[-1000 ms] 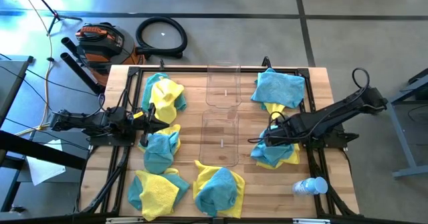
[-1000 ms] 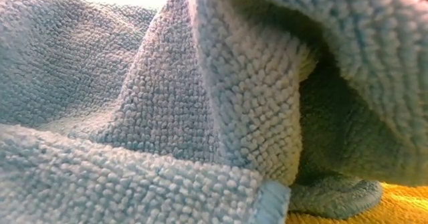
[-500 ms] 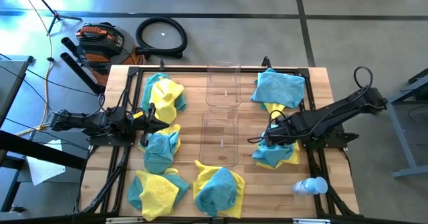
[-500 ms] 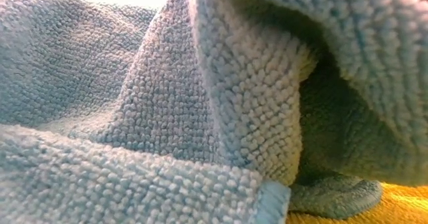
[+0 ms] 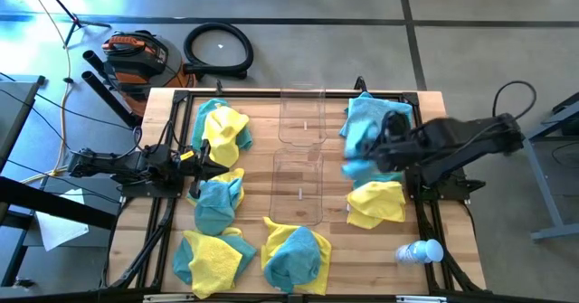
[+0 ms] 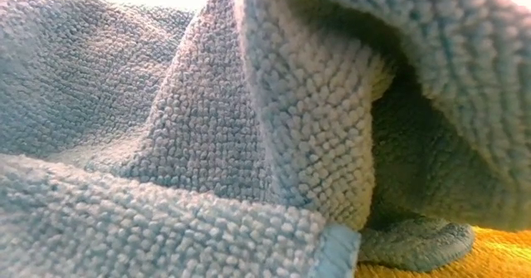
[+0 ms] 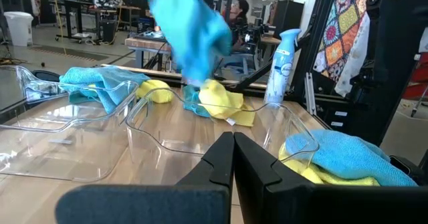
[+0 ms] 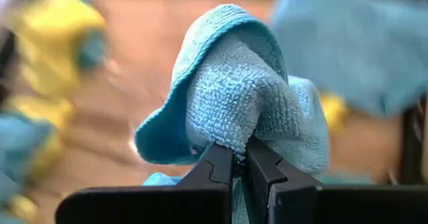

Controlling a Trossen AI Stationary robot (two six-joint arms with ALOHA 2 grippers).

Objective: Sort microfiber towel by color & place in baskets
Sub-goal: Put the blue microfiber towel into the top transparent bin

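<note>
My right gripper (image 8: 241, 158) is shut on a teal-blue microfiber towel (image 5: 355, 168), held in the air over the table's right half; it also shows in the left wrist view as the towel (image 7: 190, 30). A yellow towel (image 5: 375, 202) lies on the table below it. Two clear baskets (image 5: 301, 113) (image 5: 298, 187) stand in the table's middle, one behind the other. My left gripper (image 5: 197, 165) rests shut at the table's left, its fingers (image 7: 234, 150) touching nothing. The low view is filled by a blue towel (image 6: 207, 129) close to the lens. My right gripper pinches a bunched fold of the blue towel (image 8: 235, 134) between its two fingers (image 8: 217, 164). The cloth bulges out past the fingertips, several layers thick. The arm reaches in from the table's right side. The towel hangs clear of the table.
Mixed blue and yellow towels lie at the far left (image 5: 222, 127), middle left (image 5: 219, 203), near left (image 5: 208, 260) and near middle (image 5: 294, 253); another blue towel (image 5: 384, 115) lies at the far right. A white spray bottle (image 5: 421, 250) stands at the near right corner. Black frame rails run along both sides.
My right gripper has taken hold of the blue towel that lay on top of the yellow one at the table's right. It has then risen and gone toward the far edge with it. The blue towel is lifted clear; the yellow one has stayed on the table.
</note>
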